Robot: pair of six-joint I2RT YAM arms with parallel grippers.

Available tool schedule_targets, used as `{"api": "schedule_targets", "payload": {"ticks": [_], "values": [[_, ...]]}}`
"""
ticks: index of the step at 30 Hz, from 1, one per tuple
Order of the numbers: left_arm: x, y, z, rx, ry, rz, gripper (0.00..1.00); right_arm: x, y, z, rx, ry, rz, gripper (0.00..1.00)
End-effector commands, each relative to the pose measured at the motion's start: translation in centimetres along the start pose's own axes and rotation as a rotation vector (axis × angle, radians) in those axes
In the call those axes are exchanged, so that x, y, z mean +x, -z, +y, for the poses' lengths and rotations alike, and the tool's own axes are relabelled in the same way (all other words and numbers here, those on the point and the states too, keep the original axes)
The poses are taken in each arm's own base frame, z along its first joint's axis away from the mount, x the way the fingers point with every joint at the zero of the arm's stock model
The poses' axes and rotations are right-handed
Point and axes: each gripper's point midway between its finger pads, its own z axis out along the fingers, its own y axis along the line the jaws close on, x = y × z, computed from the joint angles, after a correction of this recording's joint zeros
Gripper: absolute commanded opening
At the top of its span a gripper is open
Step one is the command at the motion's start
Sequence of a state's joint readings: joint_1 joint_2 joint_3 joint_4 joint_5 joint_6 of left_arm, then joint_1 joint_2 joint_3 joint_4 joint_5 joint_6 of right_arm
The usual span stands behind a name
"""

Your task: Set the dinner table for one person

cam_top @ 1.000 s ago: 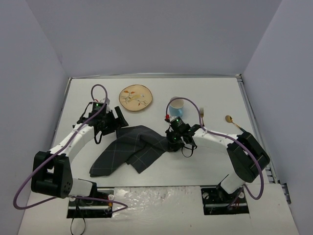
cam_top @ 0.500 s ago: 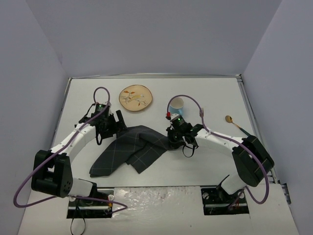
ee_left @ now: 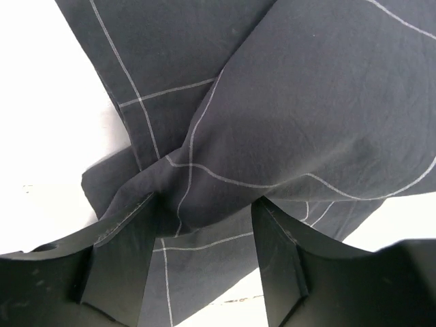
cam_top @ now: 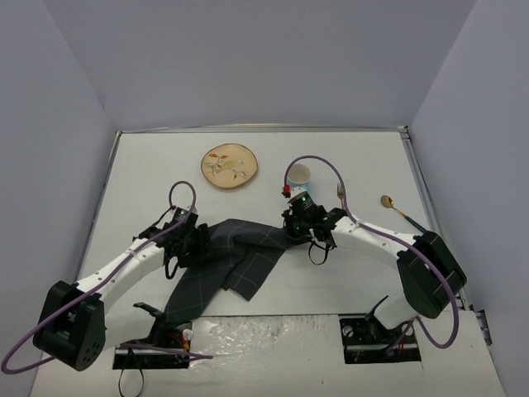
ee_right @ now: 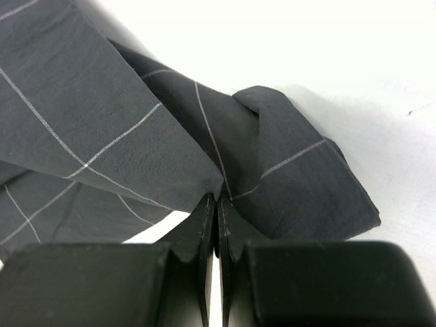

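The cloth [cam_top: 248,256] runs left to right between the arms: the right gripper [ee_right: 216,201] pinches its right end, while the left gripper [ee_left: 204,199] has its jaws spread astride the left fold.

Left gripper [ee_left: 204,199] low with jaws parted, right gripper [ee_right: 216,199] pinched shut.

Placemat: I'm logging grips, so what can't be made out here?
- Left wrist view: a placemat fold sits between the fingers of the left end effector; whether they pinch it is unclear.
- Top view: the wrist hides those fingertips.
- Top view: a cable crosses the fork; the spoon handle runs behind the right arm.
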State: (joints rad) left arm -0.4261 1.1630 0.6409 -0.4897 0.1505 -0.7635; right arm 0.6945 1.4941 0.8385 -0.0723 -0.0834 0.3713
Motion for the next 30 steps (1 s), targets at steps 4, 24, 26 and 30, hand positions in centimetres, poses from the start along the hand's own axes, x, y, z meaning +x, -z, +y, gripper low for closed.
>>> {"api": "schedule_targets", "payload": {"ticks": [4,24,26,30], "values": [[-4.9,4.4,-0.9,-0.013,0.011,-0.224,0.74,-4.0,1.4,0.9,-0.014,-0.004,-0.111,0.0],[-13.0,0.2,2.1,-0.106,0.103,-0.254,0.68,-4.6,2.6,2.2,-0.074,0.047,-0.137,0.0],[-12.9,-0.5,2.2,-0.112,0.105,-0.237,0.67,-4.6,2.6,2.2,-0.075,0.049,-0.139,0.0],[-12.5,-1.6,2.2,-0.108,0.107,-0.206,0.64,-4.5,2.6,2.2,-0.076,0.049,-0.14,0.0]]}}
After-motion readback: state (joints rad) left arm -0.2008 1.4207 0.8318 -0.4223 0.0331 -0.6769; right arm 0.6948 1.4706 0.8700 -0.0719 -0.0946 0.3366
